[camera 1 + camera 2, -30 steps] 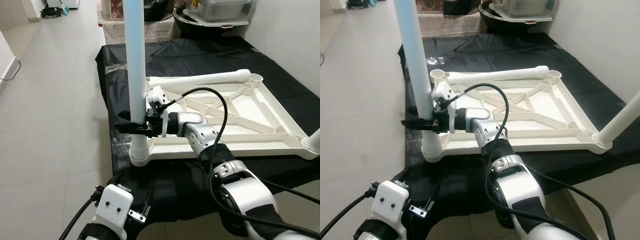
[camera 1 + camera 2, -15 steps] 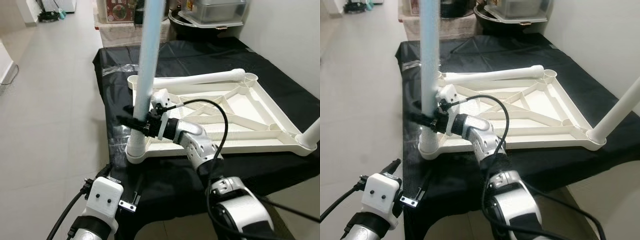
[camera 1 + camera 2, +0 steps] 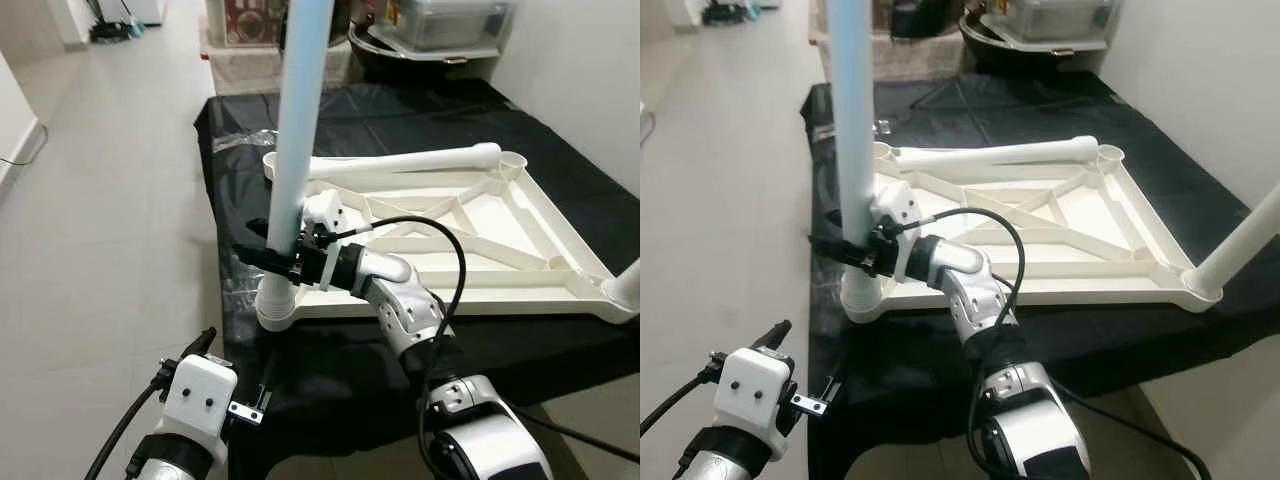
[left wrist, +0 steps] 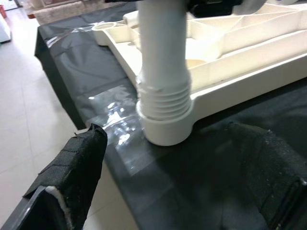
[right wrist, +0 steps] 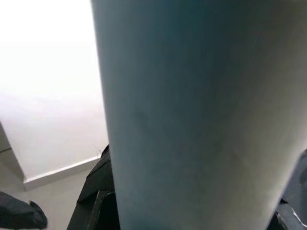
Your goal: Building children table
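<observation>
Straighter a second ago, the pale blue plastic leg (image 3: 298, 130) now leans in the corner socket of the upside-down white plastic tabletop (image 3: 520, 235) on the black surface (image 3: 400, 110). Right gripper (image 3: 275, 258) jaws clamp it low down; its top is cut off. Left gripper (image 4: 168, 177) jaws hang wide apart nearby

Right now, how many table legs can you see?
3. One leg stands in the near left corner socket, held by the right gripper. One leg lies along the far edge. One leg rises at the right corner.
</observation>
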You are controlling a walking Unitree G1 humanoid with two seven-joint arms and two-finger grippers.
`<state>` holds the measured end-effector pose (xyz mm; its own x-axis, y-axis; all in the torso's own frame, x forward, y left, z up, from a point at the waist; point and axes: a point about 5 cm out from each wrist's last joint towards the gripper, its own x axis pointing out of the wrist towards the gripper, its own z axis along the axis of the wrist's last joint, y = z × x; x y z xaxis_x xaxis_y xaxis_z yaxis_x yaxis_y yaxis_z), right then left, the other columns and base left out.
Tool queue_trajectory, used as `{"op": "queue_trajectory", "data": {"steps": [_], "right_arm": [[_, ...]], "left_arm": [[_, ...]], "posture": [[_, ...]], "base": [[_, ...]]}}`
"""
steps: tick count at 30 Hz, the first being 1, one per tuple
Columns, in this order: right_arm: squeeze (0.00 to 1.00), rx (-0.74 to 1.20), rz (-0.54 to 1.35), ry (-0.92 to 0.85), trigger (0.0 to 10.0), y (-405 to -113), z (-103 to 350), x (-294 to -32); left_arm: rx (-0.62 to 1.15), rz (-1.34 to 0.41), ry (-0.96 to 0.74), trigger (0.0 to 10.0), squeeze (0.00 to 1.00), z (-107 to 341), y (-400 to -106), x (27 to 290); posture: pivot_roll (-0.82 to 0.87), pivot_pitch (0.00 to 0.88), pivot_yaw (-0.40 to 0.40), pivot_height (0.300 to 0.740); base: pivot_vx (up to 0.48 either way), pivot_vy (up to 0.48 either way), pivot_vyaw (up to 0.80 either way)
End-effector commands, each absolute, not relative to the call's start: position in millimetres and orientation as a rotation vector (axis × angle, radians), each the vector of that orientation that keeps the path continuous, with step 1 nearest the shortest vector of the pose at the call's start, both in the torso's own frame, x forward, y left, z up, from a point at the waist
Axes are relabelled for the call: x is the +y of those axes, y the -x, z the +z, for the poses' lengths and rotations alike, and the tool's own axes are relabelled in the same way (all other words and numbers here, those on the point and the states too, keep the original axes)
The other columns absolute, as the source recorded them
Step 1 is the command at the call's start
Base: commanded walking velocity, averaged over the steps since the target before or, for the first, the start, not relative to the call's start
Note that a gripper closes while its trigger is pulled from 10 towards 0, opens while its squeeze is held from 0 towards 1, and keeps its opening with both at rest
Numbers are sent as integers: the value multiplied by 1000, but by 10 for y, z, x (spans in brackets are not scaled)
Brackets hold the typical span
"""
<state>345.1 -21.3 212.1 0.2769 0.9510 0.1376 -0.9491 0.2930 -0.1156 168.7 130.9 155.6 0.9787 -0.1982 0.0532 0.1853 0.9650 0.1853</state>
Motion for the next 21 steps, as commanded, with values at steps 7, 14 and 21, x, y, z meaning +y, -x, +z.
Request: {"op": "queue_trajectory", "data": {"steps": [7,14,21], "right_arm": [[0,-131,1335,-13,0,-3518,2087,-77],[0,-105,1519,-5,0,-3514,2141,-20],[0,-108,1616,58,0,-3481,2161,4]], "left_arm": [[-73,-198,-184,10000,0,1614,-1634,1286],[-102,-209,-172,10000,0,1732,-1597,1229],[-96,-208,-171,10000,0,1744,-1560,1226]], "posture": [[115,184,-100,740],[144,218,-119,740],[147,229,-117,740]], "base": [[0,0,0],[0,0,0],[0,0,0]]}}
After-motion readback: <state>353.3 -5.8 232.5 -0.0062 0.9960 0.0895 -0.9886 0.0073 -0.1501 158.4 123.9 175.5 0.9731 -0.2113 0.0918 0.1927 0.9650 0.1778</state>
